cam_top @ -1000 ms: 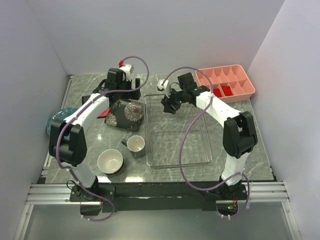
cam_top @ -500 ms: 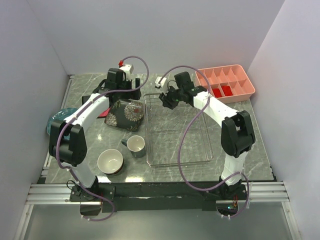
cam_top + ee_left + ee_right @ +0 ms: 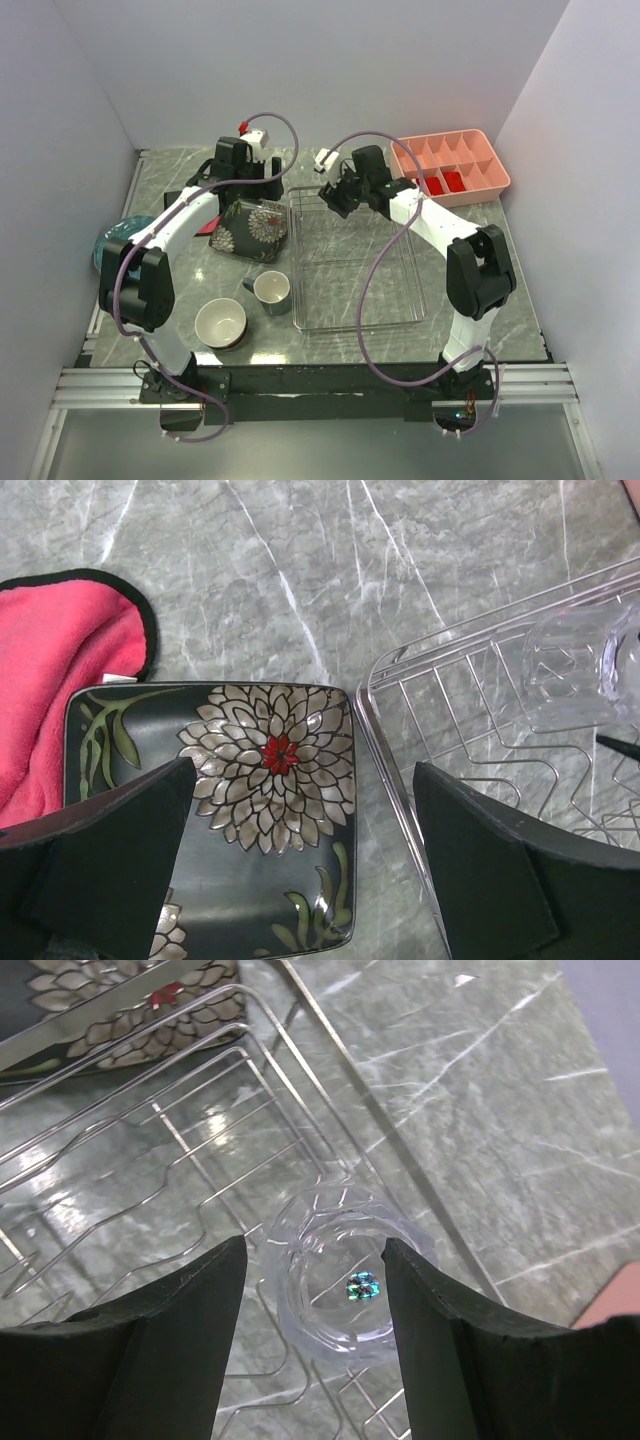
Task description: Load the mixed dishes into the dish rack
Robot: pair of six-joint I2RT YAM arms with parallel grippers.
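Observation:
The square dark plate (image 3: pixel 265 780) with white flowers lies flat on the table (image 3: pixel 200 275), just left of the dish rack (image 3: pixel 355 262). My left gripper (image 3: pixel 303 810) hangs open over the plate's right edge, one finger above the plate and the other above the rack's rim (image 3: pixel 385 750). My right gripper (image 3: pixel 313 1260) is open over the rack's far left corner, its fingers either side of a clear glass (image 3: pixel 340 1285) standing upright in the rack. A grey-blue mug (image 3: pixel 272 290) and a dark cream-lined bowl (image 3: pixel 220 322) sit near the front left. The round blue plate (image 3: pixel 112 240) shows at the left edge.
A red-pink cloth (image 3: pixel 60 670) lies partly under the square plate's left side. A pink compartment tray (image 3: pixel 450 165) stands at the back right. The rack's wire rim (image 3: pixel 352 1080) runs close to the right fingers. Walls enclose the table on three sides.
My right gripper narrowed for a moment, then widened again and drew slightly back from the glass. The left arm has not moved.

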